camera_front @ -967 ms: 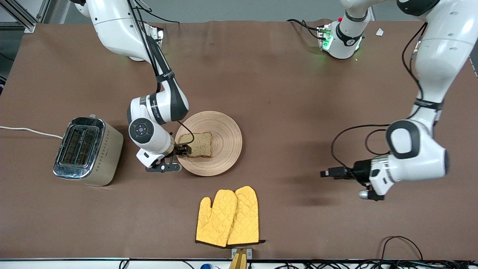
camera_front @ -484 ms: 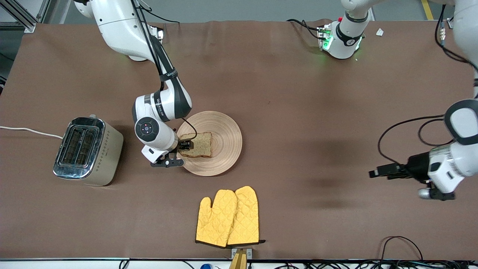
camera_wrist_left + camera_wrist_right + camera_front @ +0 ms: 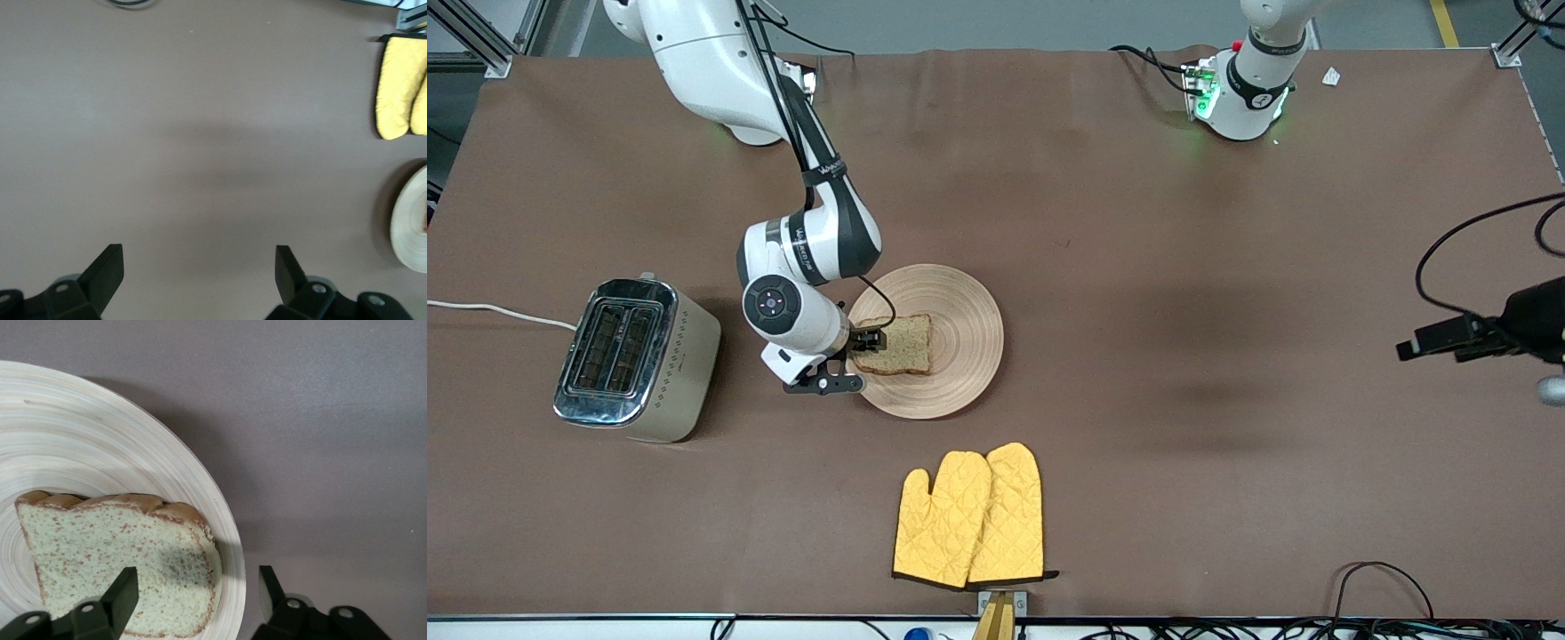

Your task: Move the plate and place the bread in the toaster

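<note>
The light wooden plate [image 3: 960, 307] lies mid-table with the brown bread [image 3: 900, 345] flat on it, at the side toward the toaster. The cream toaster [image 3: 640, 360] with its chrome top stands at the right arm's end of the table, both slots empty. My right gripper [image 3: 869, 340] is open, low over the plate's rim. In the right wrist view [image 3: 198, 587] one finger [image 3: 125, 588] is over the bread [image 3: 113, 547]; the other is outside the plate's rim [image 3: 227, 547]. My left gripper [image 3: 1405, 349] is open and empty, over bare table at the left arm's end [image 3: 198, 263].
A pair of yellow oven mitts [image 3: 971, 516] lies nearer the front camera than the plate; they also show in the left wrist view [image 3: 402, 87]. The toaster's white cord [image 3: 498, 311] runs off the table's edge. Cables lie along the front edge.
My left arm has swung away from mid-table toward its own end of the table. My right gripper has shifted slightly along the bread's edge; bread and plate stay put.
</note>
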`<control>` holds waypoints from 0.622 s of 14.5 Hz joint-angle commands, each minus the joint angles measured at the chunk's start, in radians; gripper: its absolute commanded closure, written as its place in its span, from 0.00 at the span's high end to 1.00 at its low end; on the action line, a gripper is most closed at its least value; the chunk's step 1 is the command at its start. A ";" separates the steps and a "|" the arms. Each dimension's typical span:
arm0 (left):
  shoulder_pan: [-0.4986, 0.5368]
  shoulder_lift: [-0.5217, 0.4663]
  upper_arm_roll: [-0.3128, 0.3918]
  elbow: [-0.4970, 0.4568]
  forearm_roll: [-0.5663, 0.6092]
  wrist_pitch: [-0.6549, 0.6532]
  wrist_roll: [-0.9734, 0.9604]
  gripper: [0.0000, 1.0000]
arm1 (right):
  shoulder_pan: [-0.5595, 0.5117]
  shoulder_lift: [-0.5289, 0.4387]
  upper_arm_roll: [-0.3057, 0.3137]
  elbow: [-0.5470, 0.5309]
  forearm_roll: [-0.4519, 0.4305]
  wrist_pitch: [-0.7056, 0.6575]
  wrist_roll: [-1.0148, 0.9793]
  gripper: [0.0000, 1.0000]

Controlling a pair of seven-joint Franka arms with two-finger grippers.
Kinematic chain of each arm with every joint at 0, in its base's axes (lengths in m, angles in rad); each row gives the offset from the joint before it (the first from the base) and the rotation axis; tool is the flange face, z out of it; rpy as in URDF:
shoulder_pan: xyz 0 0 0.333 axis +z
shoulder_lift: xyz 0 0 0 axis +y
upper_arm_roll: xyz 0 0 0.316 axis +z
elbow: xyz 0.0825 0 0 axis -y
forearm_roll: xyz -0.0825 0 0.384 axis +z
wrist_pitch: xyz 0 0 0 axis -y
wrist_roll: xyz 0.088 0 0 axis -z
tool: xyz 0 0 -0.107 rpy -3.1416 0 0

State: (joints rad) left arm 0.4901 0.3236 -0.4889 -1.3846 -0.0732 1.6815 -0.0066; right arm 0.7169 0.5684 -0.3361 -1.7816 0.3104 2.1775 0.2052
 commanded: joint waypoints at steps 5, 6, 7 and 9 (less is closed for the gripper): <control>-0.004 -0.112 0.003 0.019 0.127 -0.167 -0.013 1.00 | 0.004 -0.036 -0.003 -0.045 0.024 0.005 0.025 0.67; -0.004 -0.118 0.001 0.030 0.131 -0.192 -0.013 1.00 | 0.001 -0.035 -0.003 -0.045 0.024 0.010 0.025 0.66; -0.004 -0.133 0.003 0.041 0.130 -0.206 -0.013 1.00 | -0.001 -0.035 -0.003 -0.045 0.024 0.012 0.025 0.66; -0.002 -0.162 0.001 0.045 0.125 -0.221 -0.009 1.00 | -0.002 -0.032 -0.003 -0.045 0.026 0.012 0.025 0.66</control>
State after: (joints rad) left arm 0.4895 0.2010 -0.4886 -1.3503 0.0365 1.4959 -0.0124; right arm 0.7170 0.5680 -0.3414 -1.7915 0.3298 2.1795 0.2199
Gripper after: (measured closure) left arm 0.000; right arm 0.339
